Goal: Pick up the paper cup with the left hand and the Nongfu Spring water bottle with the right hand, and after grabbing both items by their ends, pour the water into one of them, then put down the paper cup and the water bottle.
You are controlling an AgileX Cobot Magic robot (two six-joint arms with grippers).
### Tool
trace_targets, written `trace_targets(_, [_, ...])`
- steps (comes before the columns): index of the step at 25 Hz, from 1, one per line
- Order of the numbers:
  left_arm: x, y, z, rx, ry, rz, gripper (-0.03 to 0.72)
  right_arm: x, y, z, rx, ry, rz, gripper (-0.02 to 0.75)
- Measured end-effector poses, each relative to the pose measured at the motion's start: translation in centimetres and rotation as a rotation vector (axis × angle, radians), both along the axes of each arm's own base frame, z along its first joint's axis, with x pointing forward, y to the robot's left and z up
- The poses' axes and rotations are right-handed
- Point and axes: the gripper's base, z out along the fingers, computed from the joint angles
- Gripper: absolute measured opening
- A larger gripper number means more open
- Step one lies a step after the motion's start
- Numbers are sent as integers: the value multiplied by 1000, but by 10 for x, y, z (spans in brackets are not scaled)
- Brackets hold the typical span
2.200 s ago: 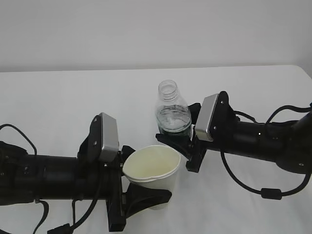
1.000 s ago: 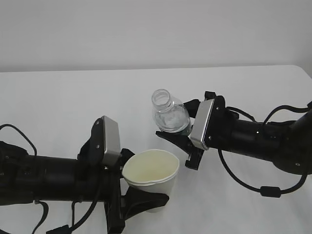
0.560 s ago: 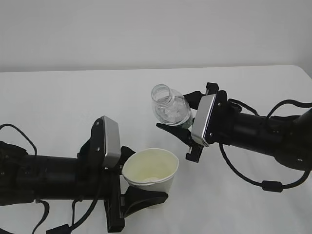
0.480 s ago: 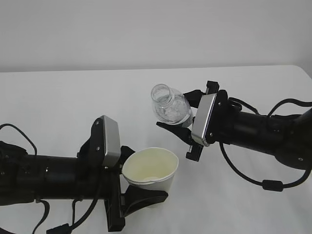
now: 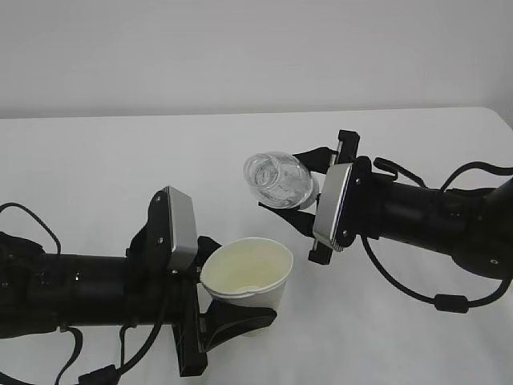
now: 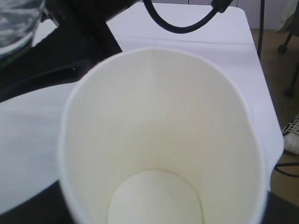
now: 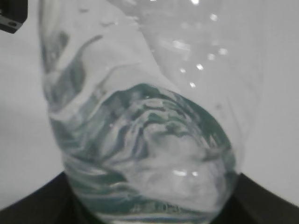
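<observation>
White paper cup (image 5: 246,275) upright, mouth open; clear capless water bottle (image 5: 280,180) tipped above it.

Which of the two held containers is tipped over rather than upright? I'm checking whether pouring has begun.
The Nongfu Spring water bottle in the right pincer is tipped, its open neck turned left. The paper cup in the left pincer stands mouth up.

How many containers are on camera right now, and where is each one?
2. The paper cup is upright in the left hand, low centre. The water bottle is tipped over in the right hand, above and right of it.
</observation>
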Motion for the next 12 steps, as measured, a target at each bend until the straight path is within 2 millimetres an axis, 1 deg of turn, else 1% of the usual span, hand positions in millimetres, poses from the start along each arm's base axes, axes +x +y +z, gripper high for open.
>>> trace_targets(12, [2, 0, 1, -8, 3, 26, 447, 2, -1, 1, -40, -69, -11, 457])
